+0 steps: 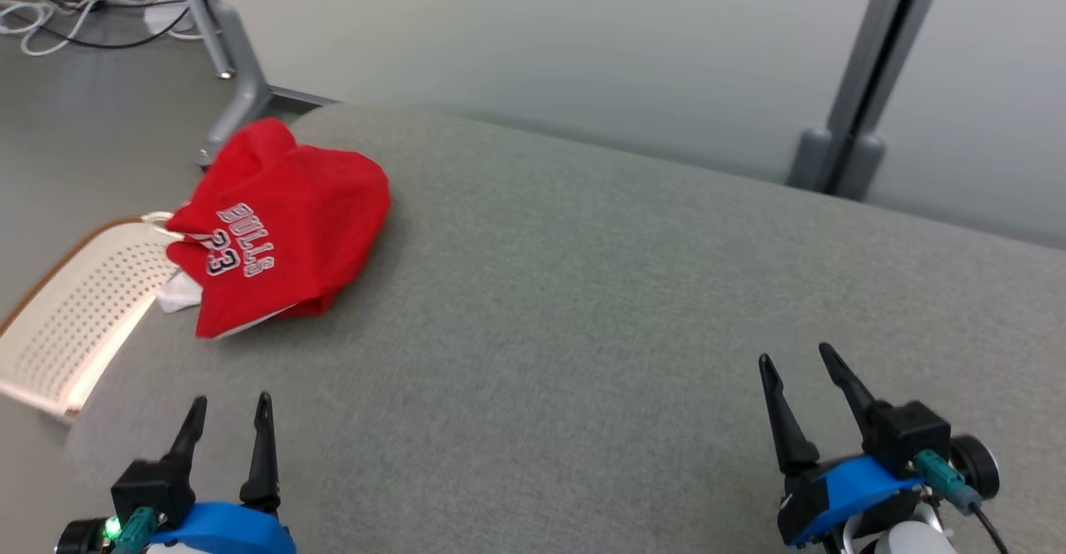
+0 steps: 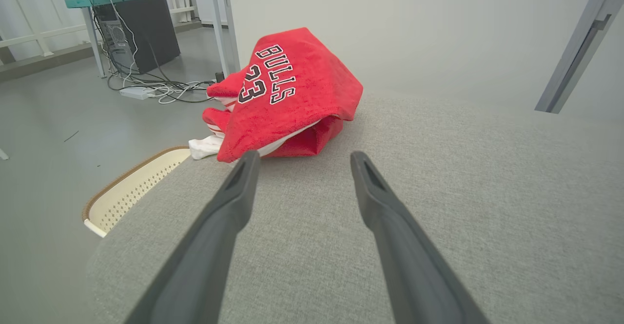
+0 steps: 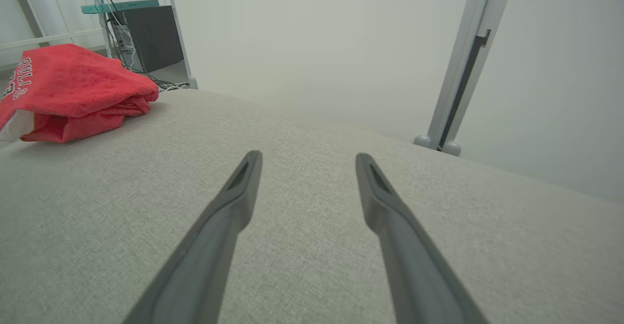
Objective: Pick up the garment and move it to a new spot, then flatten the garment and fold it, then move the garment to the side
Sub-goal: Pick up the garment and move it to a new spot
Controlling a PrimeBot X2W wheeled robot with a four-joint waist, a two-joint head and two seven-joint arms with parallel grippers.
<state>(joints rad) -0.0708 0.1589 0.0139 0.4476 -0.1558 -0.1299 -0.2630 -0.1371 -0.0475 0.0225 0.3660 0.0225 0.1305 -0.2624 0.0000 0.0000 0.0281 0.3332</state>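
Item 1. Red basketball jersey [image 1: 287,221], lettered "BULLS 23" in black with a white outline. It is found bunched in a loose heap at the far left edge of the grey upholstered surface [image 1: 583,304]. White fabric is seen at its lower left corner, where it slightly overhangs the edge.

Item 2. Left gripper [image 1: 232,400], placed low over the near left of the surface. Its jaws are spread wide and nothing is held. The jersey lies ahead of it, apart.

Item 3. Right gripper [image 1: 794,354], placed over the near right of the surface. Its jaws are likewise spread wide and empty, well apart from the jersey.

Item 4. Cream perforated basket with a brown rim [image 1: 75,321], set beside and below the surface's left edge.

Item 5. Loose cables [image 1: 58,12], noted on the floor beyond.
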